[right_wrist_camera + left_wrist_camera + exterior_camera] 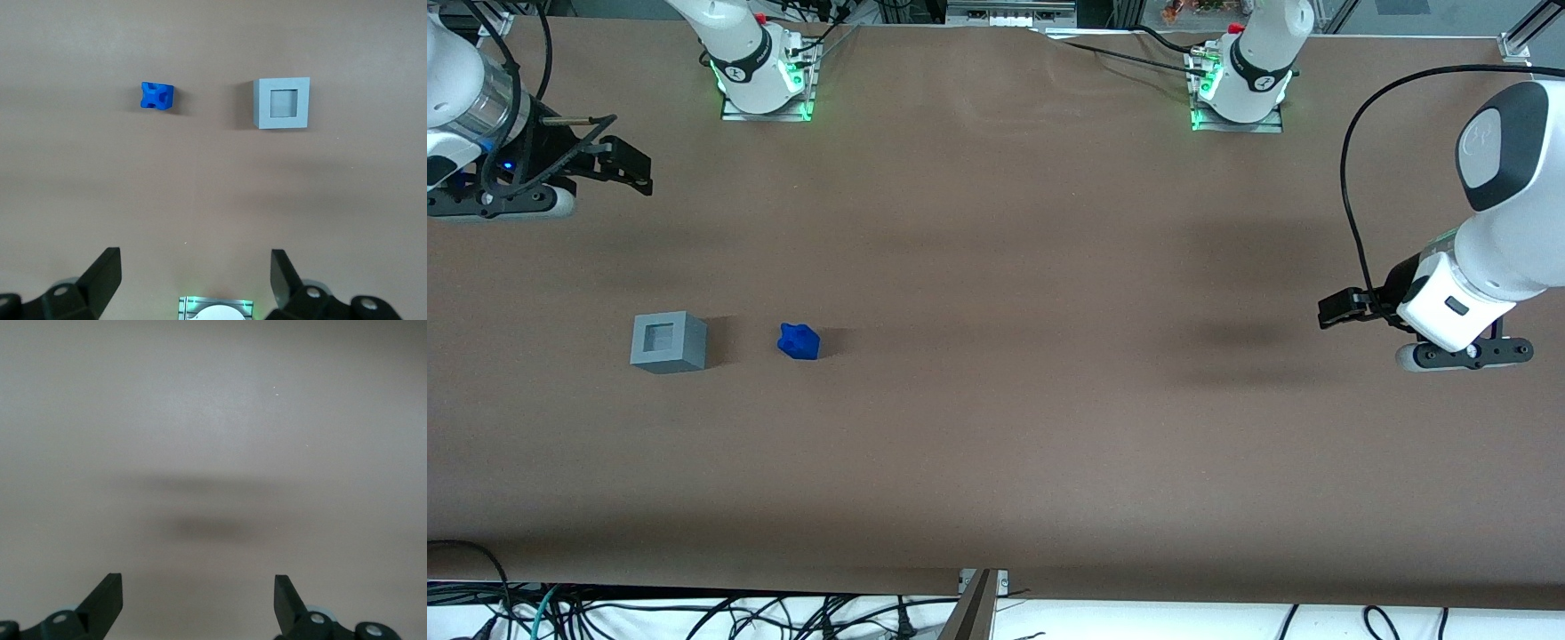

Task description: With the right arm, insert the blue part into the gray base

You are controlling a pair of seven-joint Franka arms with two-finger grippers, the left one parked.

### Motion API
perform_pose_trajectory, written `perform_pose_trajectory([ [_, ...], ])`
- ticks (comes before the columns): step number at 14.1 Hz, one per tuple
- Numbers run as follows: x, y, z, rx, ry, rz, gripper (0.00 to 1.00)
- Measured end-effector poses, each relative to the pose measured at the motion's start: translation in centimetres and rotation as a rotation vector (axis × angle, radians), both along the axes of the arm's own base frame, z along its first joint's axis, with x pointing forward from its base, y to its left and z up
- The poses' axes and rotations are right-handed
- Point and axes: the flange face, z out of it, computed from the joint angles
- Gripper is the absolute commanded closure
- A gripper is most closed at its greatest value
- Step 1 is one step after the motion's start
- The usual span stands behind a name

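Brown matting covers the long table [996, 427], and on it, toward the working arm's end, sits the blue part [799, 341], resting on the mat with nothing touching it. Just beside it, a short gap away and closer still to that end of the table, stands the gray base [668, 341], upright, its square recess facing up and unfilled. Seen from the right wrist, the blue part [157, 96] and the gray base [282, 103] lie side by side, apart from each other.

Farther from the front camera than both pieces, the right arm [467, 107] holds its gripper [627, 167] well above the mat, fingers spread wide with nothing between them; the right wrist view shows the gripper [193, 277] the same way. No grasp has begun, so the task appears to be at its start.

The lumpy, uneven shape of the blue part looks like the main hazard: fingers closing on a slanted face could squirt it sideways or tilt it in the grip. A tilted or twisted part would likely catch on the rim of the recess rather than drop in. The base appears unfixed, so a hard push could shove or tip it.
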Motion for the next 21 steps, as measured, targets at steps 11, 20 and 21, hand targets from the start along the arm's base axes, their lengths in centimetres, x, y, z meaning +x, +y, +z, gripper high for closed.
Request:
perform_pose_trajectory([
  [11,0.0,-0.1,2.0,0.004,-0.041,-0.001,0.01],
  [20,0.2,-0.3,1.6,0.008,-0.033,0.024,0.01],
  [21,0.3,-0.3,1.4,0.008,-0.03,0.024,0.01],
])
